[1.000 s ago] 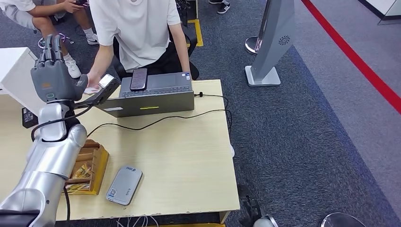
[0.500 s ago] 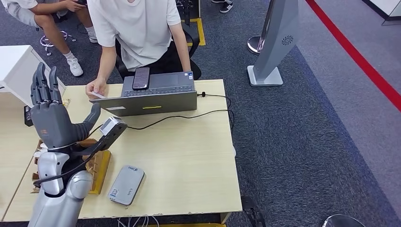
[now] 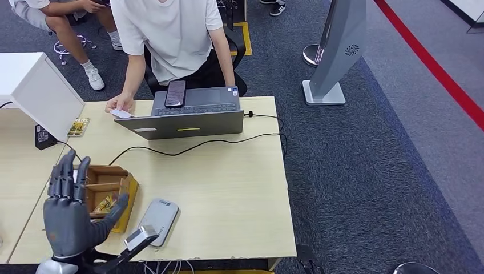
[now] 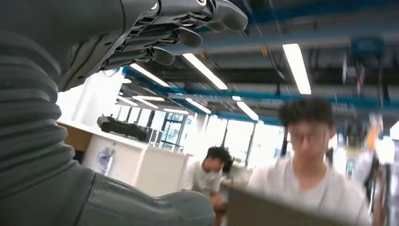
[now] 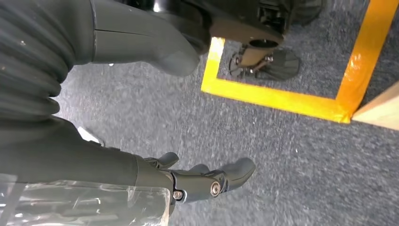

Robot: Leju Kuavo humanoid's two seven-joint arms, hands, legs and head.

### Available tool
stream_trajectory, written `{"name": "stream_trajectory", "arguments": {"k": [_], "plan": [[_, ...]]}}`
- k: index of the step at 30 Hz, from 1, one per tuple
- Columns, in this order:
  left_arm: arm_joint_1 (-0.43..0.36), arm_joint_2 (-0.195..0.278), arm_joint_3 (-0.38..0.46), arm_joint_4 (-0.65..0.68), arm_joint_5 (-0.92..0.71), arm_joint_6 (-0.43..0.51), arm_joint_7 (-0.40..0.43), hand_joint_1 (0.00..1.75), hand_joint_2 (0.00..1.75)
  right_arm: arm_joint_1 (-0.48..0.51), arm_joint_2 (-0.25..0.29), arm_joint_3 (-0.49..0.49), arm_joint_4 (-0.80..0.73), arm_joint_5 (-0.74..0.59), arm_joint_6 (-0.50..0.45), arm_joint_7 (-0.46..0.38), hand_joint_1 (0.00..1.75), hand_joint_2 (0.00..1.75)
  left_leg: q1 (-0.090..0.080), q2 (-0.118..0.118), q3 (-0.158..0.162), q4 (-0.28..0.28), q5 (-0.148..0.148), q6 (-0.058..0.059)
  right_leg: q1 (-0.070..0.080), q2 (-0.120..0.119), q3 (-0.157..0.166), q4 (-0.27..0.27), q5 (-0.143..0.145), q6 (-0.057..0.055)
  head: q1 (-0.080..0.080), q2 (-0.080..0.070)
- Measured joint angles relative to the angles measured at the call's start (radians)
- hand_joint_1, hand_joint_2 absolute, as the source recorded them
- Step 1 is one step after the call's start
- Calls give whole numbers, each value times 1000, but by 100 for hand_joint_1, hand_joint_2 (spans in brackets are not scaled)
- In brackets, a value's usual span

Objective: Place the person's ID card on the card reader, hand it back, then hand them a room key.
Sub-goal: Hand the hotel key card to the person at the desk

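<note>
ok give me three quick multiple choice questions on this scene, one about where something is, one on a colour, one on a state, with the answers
1. Where does the phone lie?
A. on the laptop
B. in the wooden box
C. on the floor

2. What colour is the floor line at the right?
A. green
B. red
C. white

3. How is the left hand?
A. gripping the card reader
B. raised, fingers apart, holding nothing
C. pressing the laptop's keys

Answers: 1 A, the dark phone rests by the laptop's keyboard. 2 B, a red stripe crosses the grey carpet. 3 B, its palm is bare and it touches no object.
</note>
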Motion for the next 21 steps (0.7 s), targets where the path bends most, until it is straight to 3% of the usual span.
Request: {"name": "stream_trajectory", "arguments": {"k": [3,8,15,21], "plan": [[74,74,0,-4,-12,-69,54,0,175,20,0,-24,-25,-8,18,3,0,175,0,-1,0,0,0,0,0,-2,1,0,0,0,0,0],[146,171,0,-4,-4,-87,95,0,175,39,-1,-57,-46,-8,37,4,0,175,0,-5,0,0,0,0,0,-6,2,0,-1,0,0,0],[146,289,-29,2,99,-262,123,0,175,32,-1,-97,-49,-5,69,1,0,175,-1,-7,0,1,0,0,-1,-9,4,-1,-1,0,0,0],[125,360,-41,26,139,-327,123,0,175,26,-1,-118,-44,-4,76,-1,0,175,-1,-8,0,1,0,0,-1,-9,4,-1,0,0,0,0]]}}
